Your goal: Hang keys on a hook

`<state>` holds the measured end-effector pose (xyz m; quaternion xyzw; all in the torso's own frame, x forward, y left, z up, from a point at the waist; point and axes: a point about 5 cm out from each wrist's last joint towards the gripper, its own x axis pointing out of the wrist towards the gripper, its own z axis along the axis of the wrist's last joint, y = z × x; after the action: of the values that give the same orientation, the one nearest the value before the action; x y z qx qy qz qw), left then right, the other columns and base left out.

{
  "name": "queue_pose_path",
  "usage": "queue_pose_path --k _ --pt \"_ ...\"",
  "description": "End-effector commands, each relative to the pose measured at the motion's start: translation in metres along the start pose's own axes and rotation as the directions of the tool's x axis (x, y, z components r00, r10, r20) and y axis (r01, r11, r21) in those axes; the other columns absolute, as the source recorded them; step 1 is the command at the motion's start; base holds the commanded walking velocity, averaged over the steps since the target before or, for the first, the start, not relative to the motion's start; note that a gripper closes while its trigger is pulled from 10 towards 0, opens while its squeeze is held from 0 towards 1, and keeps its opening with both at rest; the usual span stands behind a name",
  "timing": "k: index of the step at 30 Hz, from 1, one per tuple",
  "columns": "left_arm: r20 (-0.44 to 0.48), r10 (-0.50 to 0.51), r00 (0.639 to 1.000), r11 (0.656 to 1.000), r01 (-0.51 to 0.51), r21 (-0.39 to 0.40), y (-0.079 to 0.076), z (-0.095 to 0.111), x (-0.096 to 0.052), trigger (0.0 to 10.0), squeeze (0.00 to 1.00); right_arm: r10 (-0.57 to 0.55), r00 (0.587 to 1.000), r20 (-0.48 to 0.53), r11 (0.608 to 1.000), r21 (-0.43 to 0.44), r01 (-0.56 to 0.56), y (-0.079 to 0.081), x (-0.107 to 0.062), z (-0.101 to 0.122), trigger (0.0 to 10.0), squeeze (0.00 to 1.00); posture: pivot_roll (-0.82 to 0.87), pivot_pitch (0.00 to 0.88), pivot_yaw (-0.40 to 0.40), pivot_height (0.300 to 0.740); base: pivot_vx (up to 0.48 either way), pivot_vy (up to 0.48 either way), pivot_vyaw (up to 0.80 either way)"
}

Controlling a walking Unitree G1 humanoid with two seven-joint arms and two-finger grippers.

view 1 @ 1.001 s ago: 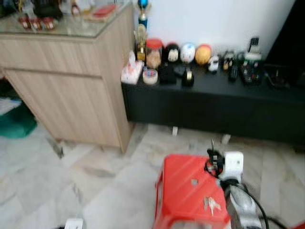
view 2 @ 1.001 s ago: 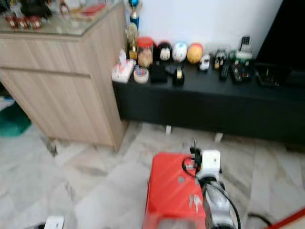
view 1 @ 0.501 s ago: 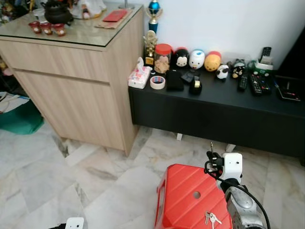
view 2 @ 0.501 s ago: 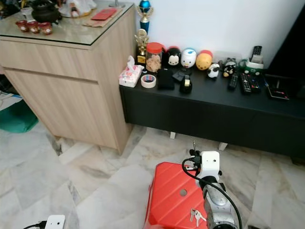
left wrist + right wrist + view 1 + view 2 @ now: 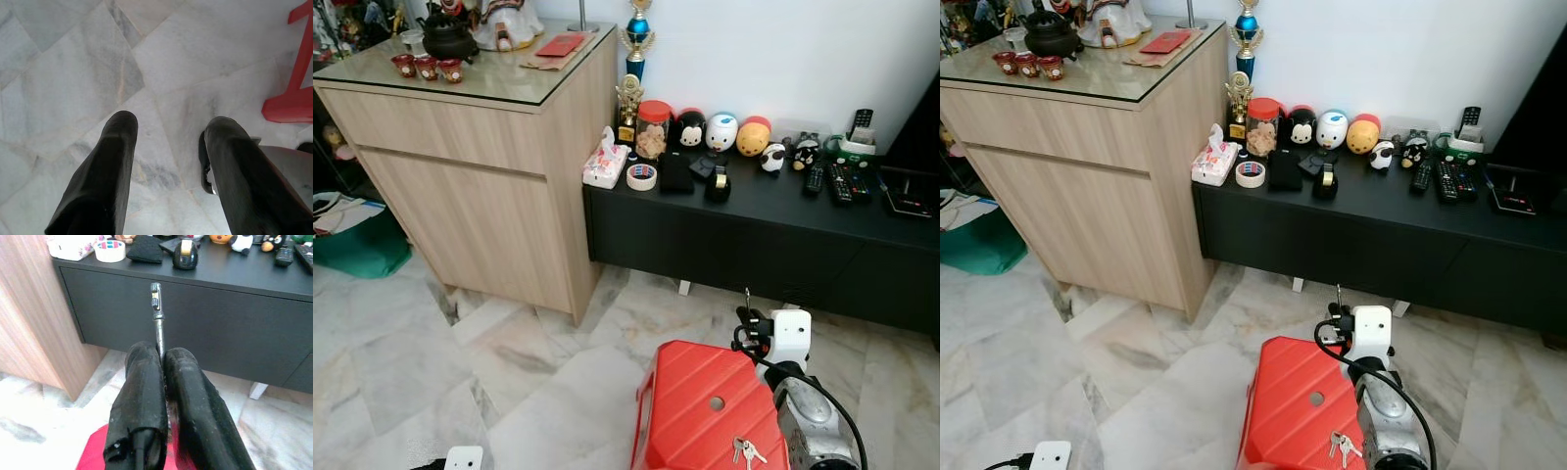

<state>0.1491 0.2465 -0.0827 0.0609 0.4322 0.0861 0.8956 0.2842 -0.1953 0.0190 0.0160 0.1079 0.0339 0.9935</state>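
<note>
A: Why does the right claw pinch that thin metal rod?

B: Likely the hook's stem; its fingers are closed on it, held nearly level, pointing past the red stool's far edge; the arm is raised forward.

A: And the keys?

B: Lying on the stool, beside the arm; the left claw hangs open over the marble floor.

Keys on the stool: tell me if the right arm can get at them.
Probably not: the right tool is shut on a metal rod, though the keys lie bare beside that arm.
</note>
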Motion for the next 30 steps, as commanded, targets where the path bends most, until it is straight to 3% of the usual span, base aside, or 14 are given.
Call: queue_pose_path --k 1,9,18,30 --pt "-0.028 -0.006 1.000 1.000 0.005 -0.012 -0.004 -0.004 0.000 10.0 0.00 -0.029 1.000 -0.008 1.000 0.005 0.029 -0.007 0.001 0.002 10.0 0.00 0.04 0.000 -0.048 0.740 0.000 0.000 0.00" --pt "-0.027 -0.016 1.000 1.000 0.016 -0.024 -0.009 0.002 0.002 10.0 0.00 -0.055 0.998 0.006 0.998 0.007 0.055 -0.015 0.006 0.011 10.0 0.00 0.04 0.000 -0.053 0.740 0.000 0.000 0.00" --pt "-0.036 -0.022 0.999 1.000 0.021 -0.021 -0.009 0.001 0.002 10.0 0.00 -0.079 0.996 -0.039 0.997 -0.005 0.078 -0.020 -0.003 -0.001 10.0 0.00 0.02 0.000 -0.041 0.740 0.000 0.000 0.00" --pt "-0.054 -0.015 0.998 1.000 0.014 -0.024 -0.001 -0.008 -0.001 10.0 0.00 -0.077 0.995 -0.056 0.997 -0.002 0.077 -0.015 -0.001 -0.003 10.0 0.00 0.03 0.000 -0.040 0.740 -0.253 0.000 0.00"
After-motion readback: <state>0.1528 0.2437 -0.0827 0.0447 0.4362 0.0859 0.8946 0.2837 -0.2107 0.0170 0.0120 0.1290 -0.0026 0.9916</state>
